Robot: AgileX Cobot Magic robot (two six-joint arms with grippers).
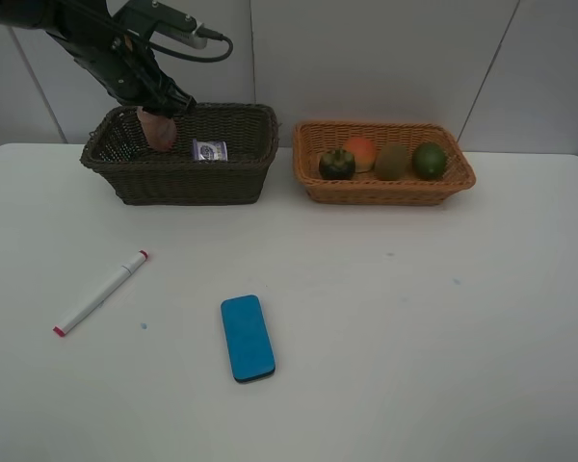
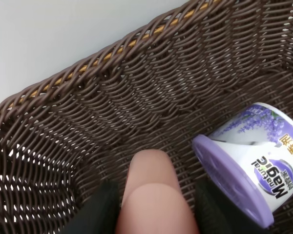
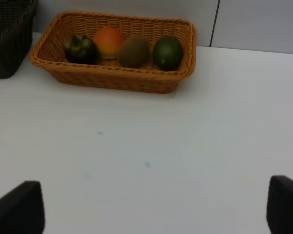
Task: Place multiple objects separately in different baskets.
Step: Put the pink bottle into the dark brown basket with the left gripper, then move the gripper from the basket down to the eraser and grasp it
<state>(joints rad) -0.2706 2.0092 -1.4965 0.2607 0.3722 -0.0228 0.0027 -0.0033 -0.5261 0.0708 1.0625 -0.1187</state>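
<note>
Nearest on the white tabletop [image 1: 414, 366]: the flat blue block [image 1: 248, 338], about mid-width, long axis running near to far. Left of it and a little farther back is the white red-tipped marker [image 1: 101, 293], long axis slanting from near-left to far-right. Both lie loose and well apart from either arm. Judging by sides, the left arm is nearer the marker.

Right jaws: wide open and empty. The two dark fingertips [image 3: 19, 207] show far apart in the right wrist view, over bare tabletop and well short of the light orange basket [image 1: 385, 192]. That basket holds the dark mangosteen [image 1: 336, 164], orange-red fruit [image 1: 360, 152], brown kiwi [image 1: 392, 161] and green fruit [image 1: 429, 160] in a row.

Far left is the key spot. The left arm [image 1: 116, 48] comes in from the far-left corner, slanting down and rightward. Its jaws are partly closed on the pink bottle [image 1: 158, 130], inside the left end of the dark brown basket [image 1: 183, 183]. The bottle's long axis sticks straight out from the jaws toward the basket floor. The purple-lidded tub [image 1: 210, 150] lies on its side just to the right of it, not touching. I can't tell if the bottle tip has reached the weave.

The likely next move is simply to let go. The drop spot is clear of the tub.
</note>
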